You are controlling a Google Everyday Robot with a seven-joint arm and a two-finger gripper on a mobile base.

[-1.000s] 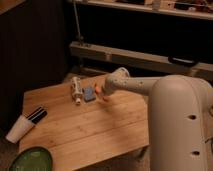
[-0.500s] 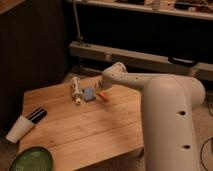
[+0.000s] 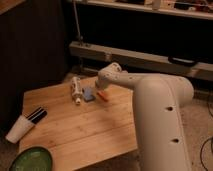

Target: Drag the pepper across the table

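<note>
Your white arm point(image 3: 150, 95) is reaching over the light bamboo-plank desk point(image 3: 85, 132), its end effector point(image 3: 101, 89) sitting right at the slim orange-red pepper point(image 3: 103, 96) lying near the far edge beside a small blue-grey block point(image 3: 90, 94). You cannot tell how wide the end effector is standing.

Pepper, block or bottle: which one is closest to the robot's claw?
The pepper, the slim orange-red piece, lies right beside the claw; the blue block is next along, and the whitish bottle is farthest.
</note>
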